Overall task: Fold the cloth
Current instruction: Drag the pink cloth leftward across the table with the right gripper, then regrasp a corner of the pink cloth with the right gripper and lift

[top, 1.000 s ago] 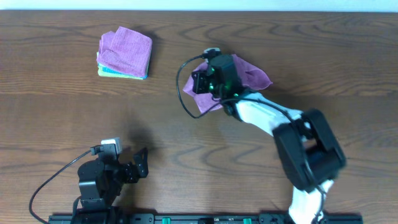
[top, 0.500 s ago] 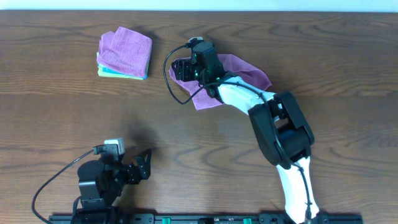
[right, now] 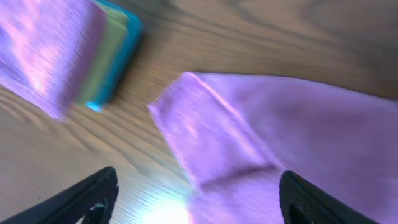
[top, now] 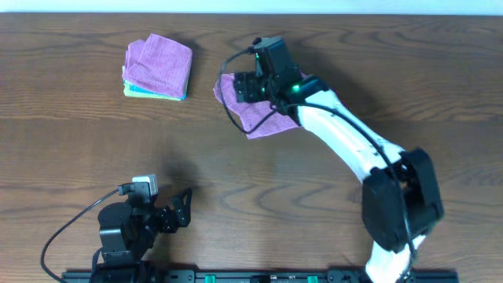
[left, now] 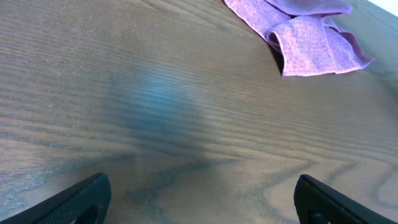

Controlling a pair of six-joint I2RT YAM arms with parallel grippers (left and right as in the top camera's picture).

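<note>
The purple cloth (top: 263,119) lies folded over on the brown table, right of centre at the back. My right gripper (top: 245,86) hovers over its left part, open, with nothing held. In the right wrist view the cloth (right: 280,124) spreads below and between the open fingers (right: 87,199), its folded corner pointing up left. My left gripper (top: 182,206) rests near the front left, open and empty. Its wrist view shows the cloth (left: 308,40) far ahead at the upper right, beyond the wide-apart fingertips (left: 84,198).
A stack of folded cloths (top: 157,67), purple on top with green and blue beneath, sits at the back left; the right wrist view shows this stack (right: 68,53) close to the cloth's corner. The right arm's black cable (top: 229,110) loops beside the cloth.
The right gripper went from shut to open and let go of the cloth. The cloth's left part has been pulled leftwards. The left arm stayed put.
</note>
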